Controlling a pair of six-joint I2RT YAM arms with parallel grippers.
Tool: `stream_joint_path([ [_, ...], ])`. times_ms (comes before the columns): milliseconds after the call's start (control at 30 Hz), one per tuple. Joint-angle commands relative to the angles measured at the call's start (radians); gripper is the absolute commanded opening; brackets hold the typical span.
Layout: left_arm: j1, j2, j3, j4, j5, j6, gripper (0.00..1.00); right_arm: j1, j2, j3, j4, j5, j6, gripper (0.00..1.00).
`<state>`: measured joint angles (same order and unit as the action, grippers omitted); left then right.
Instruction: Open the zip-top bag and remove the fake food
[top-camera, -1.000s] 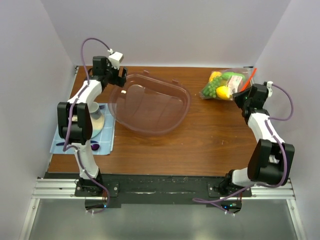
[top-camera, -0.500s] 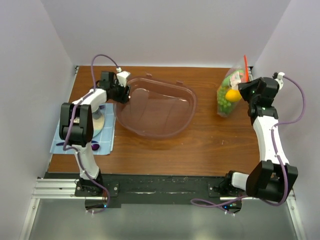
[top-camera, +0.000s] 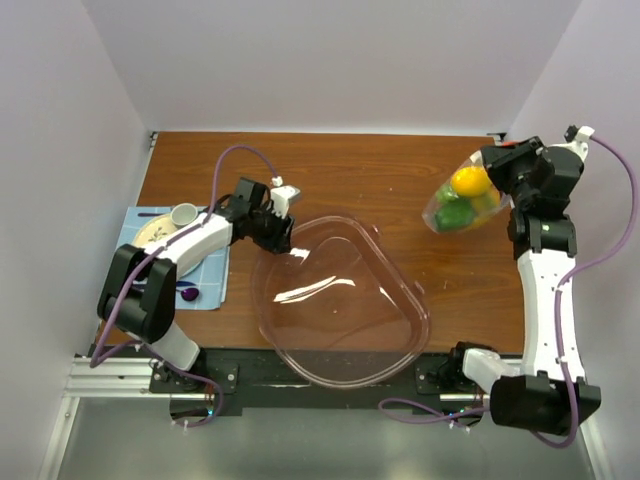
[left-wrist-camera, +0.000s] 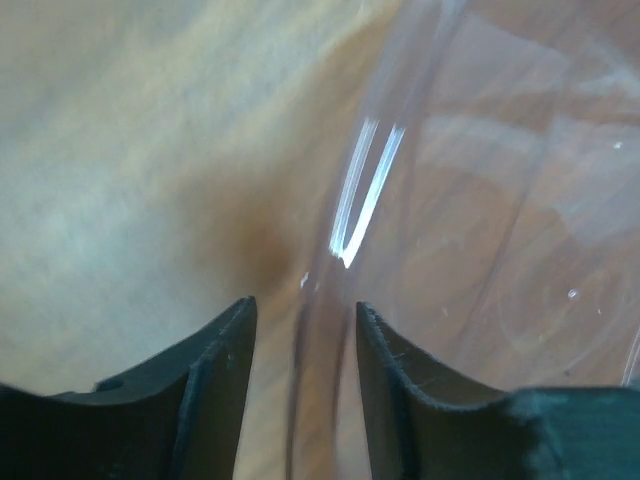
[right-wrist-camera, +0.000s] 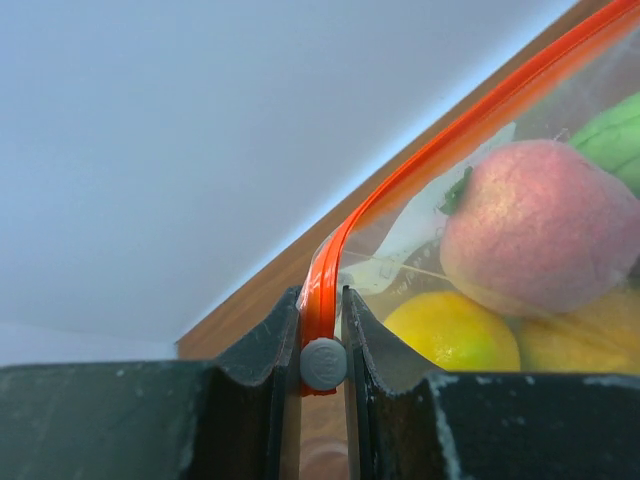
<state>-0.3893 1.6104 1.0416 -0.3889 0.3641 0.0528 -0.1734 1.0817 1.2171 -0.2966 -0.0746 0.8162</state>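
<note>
From above, the right arm stands tall along the worktop's (top-camera: 400, 170) right edge, its wrist bent over the far right corner. The right gripper (top-camera: 497, 160) holds the zip-top bag (top-camera: 458, 205) by its top, and the bag seems to hang clear of the wood. The fake food (top-camera: 470, 182) is bunched at the bottom, yellow over green. The left arm lies low, with its elbow over a blue cloth (top-camera: 215, 285) at the left edge and its forearm reaching toward the middle. There the left gripper (top-camera: 280, 228) meets the rim of a big pink-tinted tub (top-camera: 410, 300), which overhangs the near edge.

At the left wrist, the jaws stand partly apart astride the tub's clear wall (left-wrist-camera: 480, 200). I cannot tell whether the pads actually bite it.

At the right wrist, the jaws are pinched tight on the end of the orange zip strip (right-wrist-camera: 450, 130), just above a small grey slider (right-wrist-camera: 323, 362). A peach-pink fruit (right-wrist-camera: 535, 215) and yellow pieces press against the film below.

I would judge the bag light but bottom-heavy. The film looks soft and slick, likely to crumple or slip under the pads, and it swings from that one corner. The strip is the only stiff part. A second hold looks best on the strip's lip or the slider, not on the loose film.
</note>
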Motion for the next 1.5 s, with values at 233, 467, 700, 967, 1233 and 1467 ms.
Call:
stream_joint_path([
  [233,0.0,-0.001,0.061,0.012,-0.319,-0.257,0.26,0.09,-0.094,0.099,0.005,-0.068,-0.032,0.0],
  [467,0.138,-0.003,0.034,0.018,-0.329,-0.37,0.2,0.166,-0.034,0.206,0.051,-0.191,0.032,0.0],
  [700,0.121,-0.092,-0.043,0.059,-0.235,-0.372,0.23,0.452,0.029,0.243,0.04,-0.116,-0.003,0.0],
  [967,0.112,-0.23,-0.129,0.079,-0.09,-0.386,0.7,0.649,0.13,0.191,0.031,-0.031,-0.014,0.0],
  [1233,0.101,-0.239,-0.114,0.081,-0.013,-0.357,0.69,0.704,0.147,0.176,-0.12,0.087,-0.035,0.0],
  [1467,-0.002,-0.182,-0.087,-0.014,0.167,-0.19,0.65,0.701,0.09,0.148,-0.3,0.31,-0.087,0.0],
])
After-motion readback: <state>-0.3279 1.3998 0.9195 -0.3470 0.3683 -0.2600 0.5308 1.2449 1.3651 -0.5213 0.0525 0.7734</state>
